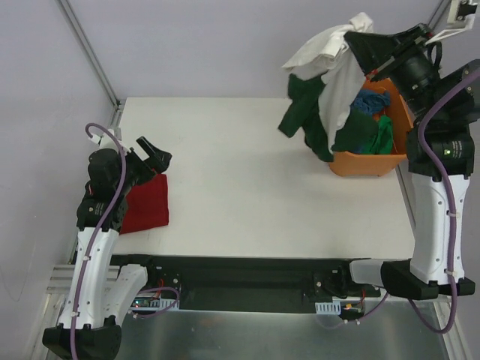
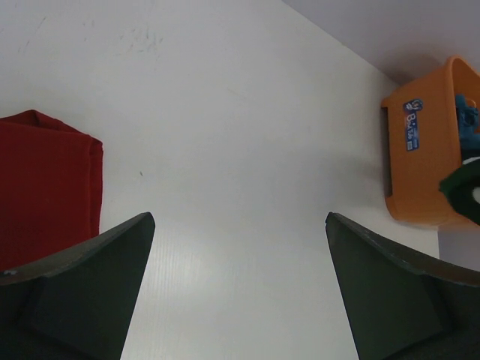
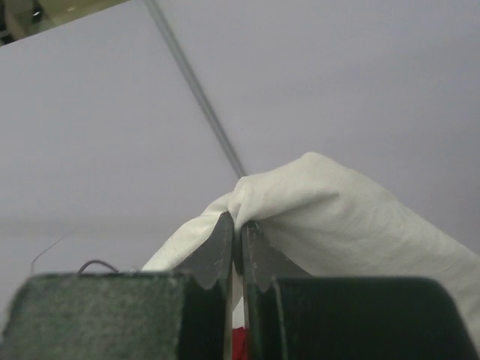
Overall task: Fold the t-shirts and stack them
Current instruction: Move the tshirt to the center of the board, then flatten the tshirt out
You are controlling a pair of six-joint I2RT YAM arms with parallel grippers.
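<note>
High at the back right, my right gripper point(image 1: 361, 35) is shut on a bunch of the white t-shirt with dark green sleeves point(image 1: 334, 82). That shirt hangs from it over the left end of the tub. In the right wrist view, white cloth point(image 3: 352, 225) is pinched between the closed fingers of the right gripper point(image 3: 238, 223). A dark red t-shirt point(image 1: 146, 202) lies folded at the table's near left. My left gripper point(image 1: 154, 154) hovers just past its far edge, open and with nothing in it. The left wrist view shows the left gripper point(image 2: 240, 225) with bare table between its fingers, and the red shirt point(image 2: 45, 187) to its left.
An orange plastic tub point(image 1: 371, 163) stands at the right edge of the white table point(image 1: 240, 172), holding a blue shirt point(image 1: 373, 101) and a green shirt point(image 1: 384, 135). The tub point(image 2: 424, 150) also shows far right in the left wrist view. Grey walls stand behind and to the left.
</note>
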